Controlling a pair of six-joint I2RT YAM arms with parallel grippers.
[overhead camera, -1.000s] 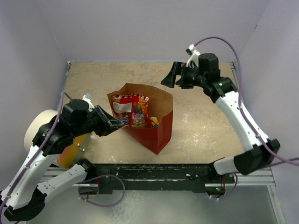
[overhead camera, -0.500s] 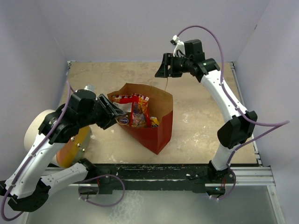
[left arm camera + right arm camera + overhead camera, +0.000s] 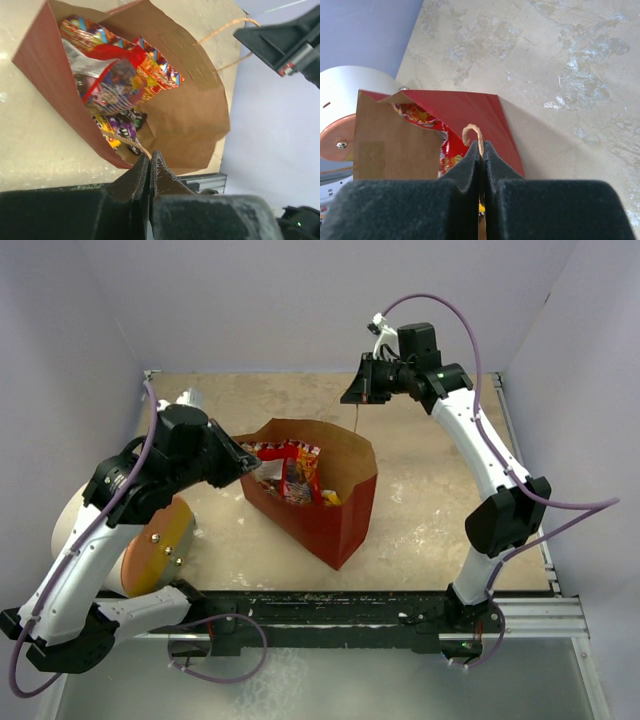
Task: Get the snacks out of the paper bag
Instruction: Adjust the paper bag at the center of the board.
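The paper bag stands mid-table with its mouth open, red outside and brown inside. Several shiny snacks stick up inside it: red and silver packets, with purple and yellow ones lower down. My left gripper is at the bag's left rim, shut on the near string handle. My right gripper hangs above the far rim, shut on the other string handle, which runs taut down to the bag.
A white cylinder with an orange end lies at the left of the table, beside my left arm. Purple walls enclose the table on three sides. A metal rail runs along the near edge.
Both grippers have closed on the bag's string handles. The left gripper came up to the bag's left rim. The bag's mouth has shifted slightly to the right.
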